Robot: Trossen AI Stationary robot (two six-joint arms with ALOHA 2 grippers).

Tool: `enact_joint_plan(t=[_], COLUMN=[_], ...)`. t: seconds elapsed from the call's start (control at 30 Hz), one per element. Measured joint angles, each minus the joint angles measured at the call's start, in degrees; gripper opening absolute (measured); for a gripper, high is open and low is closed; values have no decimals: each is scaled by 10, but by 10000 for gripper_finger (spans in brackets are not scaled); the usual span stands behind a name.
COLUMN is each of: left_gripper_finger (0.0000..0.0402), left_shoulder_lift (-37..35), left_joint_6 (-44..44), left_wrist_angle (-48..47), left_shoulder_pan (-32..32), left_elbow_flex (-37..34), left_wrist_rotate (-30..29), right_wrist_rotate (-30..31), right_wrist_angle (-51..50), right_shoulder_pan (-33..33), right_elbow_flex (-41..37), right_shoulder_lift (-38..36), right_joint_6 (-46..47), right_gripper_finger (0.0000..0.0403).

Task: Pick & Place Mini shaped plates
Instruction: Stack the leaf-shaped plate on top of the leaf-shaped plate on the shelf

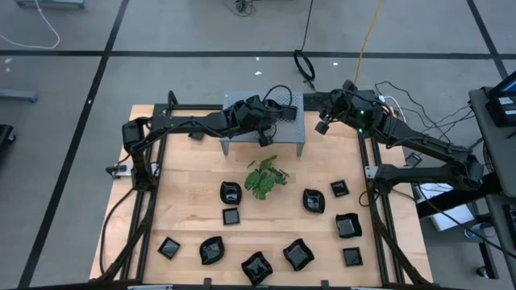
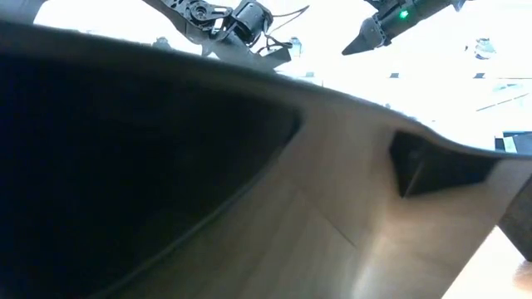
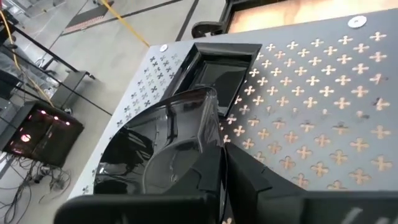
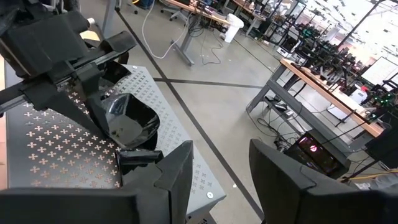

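My left gripper reaches over the grey perforated stand at the table's far edge and is shut on a glossy black rounded mini plate, also seen in the right wrist view. A square black plate lies flat on the stand near its edge. Several more black plates rest on the wooden table, such as one beside the plant and one on the right. My right gripper hangs open in the air just off the stand's right end, touching nothing. My left gripper holds the rounded plate by its rim wall, pinched between the two fingers; one finger lies on the outer side, the other is hidden by the plate. The fingers come slanting down from above. The plate is tilted, low over the stand; whether it touches there, I cannot tell.
A green leafy plant sits mid-table in front of the stand. A dark plate close to the low camera blocks most of that view. Cables and black frame rails run along the table's sides. A black plate lies left of the plant.
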Motion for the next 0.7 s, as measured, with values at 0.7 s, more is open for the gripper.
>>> enact_joint_plan(t=[0.7], left_gripper_finger=[20], left_shoulder_lift=[-23], left_joint_6=[-23], left_wrist_angle=[-7], left_shoulder_pan=[-16], left_elbow_flex=[0], left_wrist_rotate=[3], right_wrist_rotate=[0], right_wrist_angle=[0], right_shoulder_pan=[0], right_elbow_flex=[0], right_shoulder_lift=[25], right_joint_6=[-30], right_gripper_finger=[144])
